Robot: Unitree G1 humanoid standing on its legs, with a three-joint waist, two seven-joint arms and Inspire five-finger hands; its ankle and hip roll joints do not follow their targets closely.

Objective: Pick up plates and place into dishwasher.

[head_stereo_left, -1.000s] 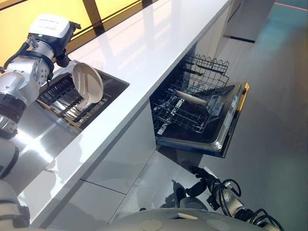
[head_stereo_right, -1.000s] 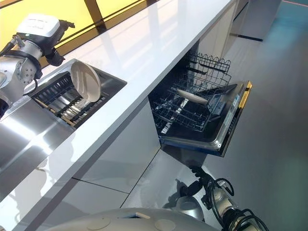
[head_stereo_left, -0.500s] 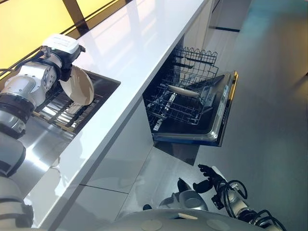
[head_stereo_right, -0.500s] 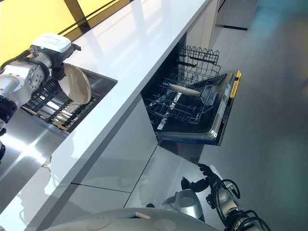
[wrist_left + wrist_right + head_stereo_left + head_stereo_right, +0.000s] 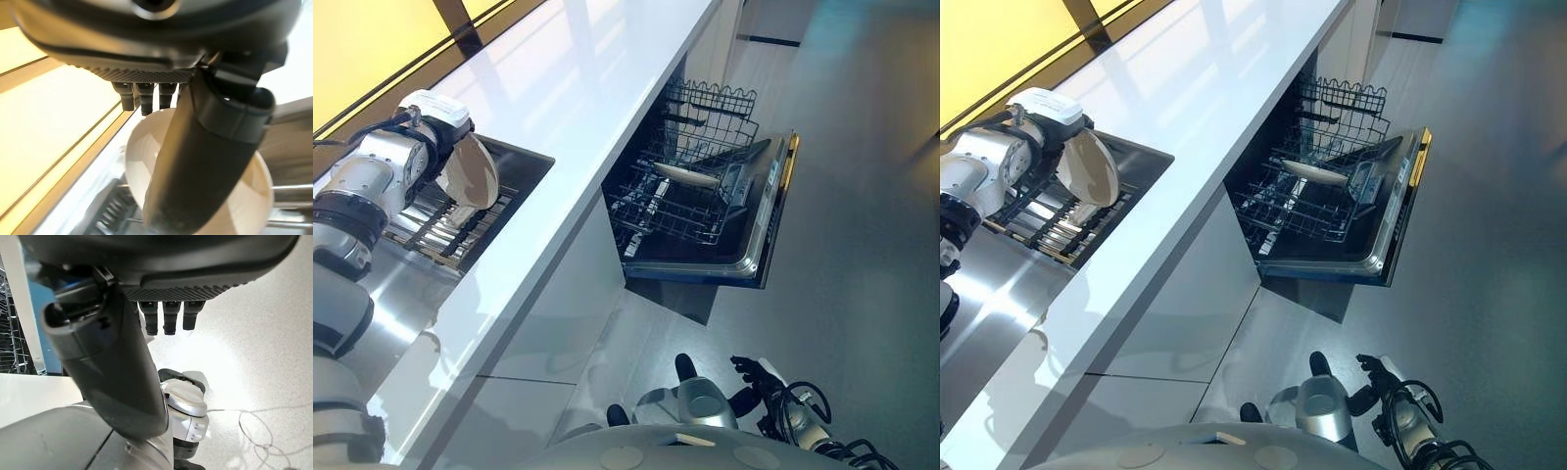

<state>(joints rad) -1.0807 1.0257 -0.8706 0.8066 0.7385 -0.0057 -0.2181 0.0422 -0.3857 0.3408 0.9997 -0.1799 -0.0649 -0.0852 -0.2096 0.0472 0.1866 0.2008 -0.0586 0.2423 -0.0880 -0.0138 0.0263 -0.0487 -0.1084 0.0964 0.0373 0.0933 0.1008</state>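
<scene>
left hand (image 5: 205,161): thumb and fingers open around upright plate (image 5: 470,174) over sink rack (image 5: 440,227) | right hand (image 5: 122,367): relaxed, empty

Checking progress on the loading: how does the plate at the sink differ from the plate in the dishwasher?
The plate at the sink stands on edge over the sink's rack, at the left hand, whose thumb lies across it. The plate in the dishwasher stands on edge in the lower rack, untouched. Both are pale and round.
</scene>
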